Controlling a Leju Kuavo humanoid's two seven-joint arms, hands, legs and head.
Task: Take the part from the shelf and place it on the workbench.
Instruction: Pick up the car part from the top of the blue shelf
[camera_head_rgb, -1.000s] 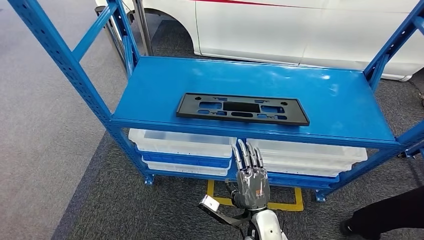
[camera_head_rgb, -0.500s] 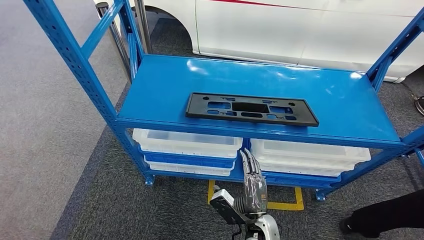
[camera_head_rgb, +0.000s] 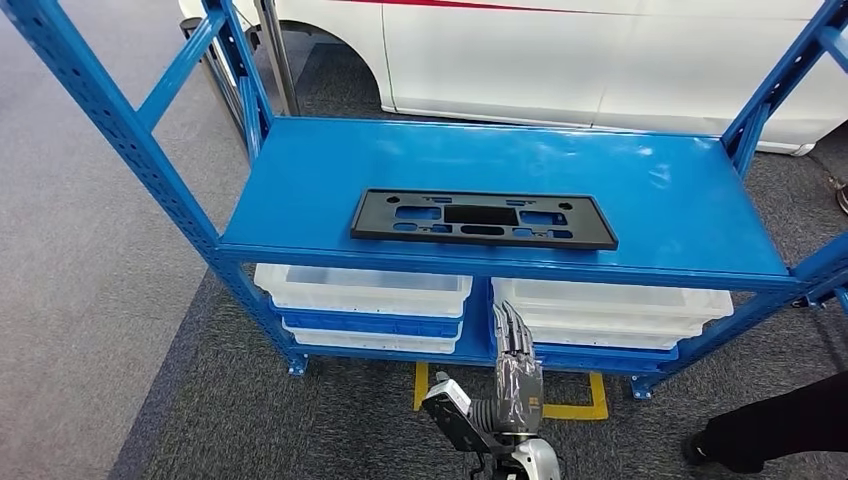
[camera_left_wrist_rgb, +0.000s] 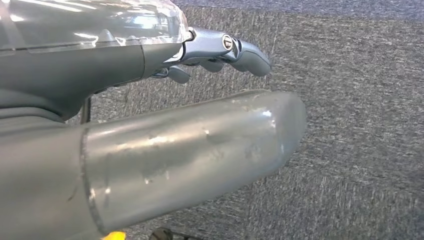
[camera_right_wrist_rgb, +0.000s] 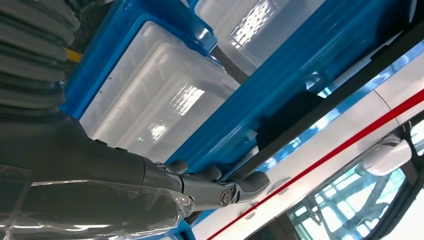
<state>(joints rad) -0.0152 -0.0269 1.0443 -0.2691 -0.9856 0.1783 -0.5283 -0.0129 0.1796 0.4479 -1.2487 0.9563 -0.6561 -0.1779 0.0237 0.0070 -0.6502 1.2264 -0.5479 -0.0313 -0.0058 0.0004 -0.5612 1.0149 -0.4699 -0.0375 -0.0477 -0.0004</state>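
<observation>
Head view shows the blue shelf (camera_head_rgb: 300, 190) in front of a white car (camera_head_rgb: 600, 60), with white bins (camera_head_rgb: 365, 290) stacked on the tier below. On the upper deck lies the part (camera_head_rgb: 484, 219), a long flat black plate with cut-out slots, parallel to the front edge and just behind it. It looks like thin moulded plastic: light, fairly stiff along its length but likely to flex if lifted by one end, and smooth enough to slide on the painted deck. A hold around the middle of the near long edge seems best. The right robot hand (camera_head_rgb: 516, 368) is raised below the deck, fingers straight and slightly apart, holding nothing. The left robot hand (camera_left_wrist_rgb: 150, 150) hangs over grey carpet (camera_left_wrist_rgb: 350, 75), fingers extended and empty.
</observation>
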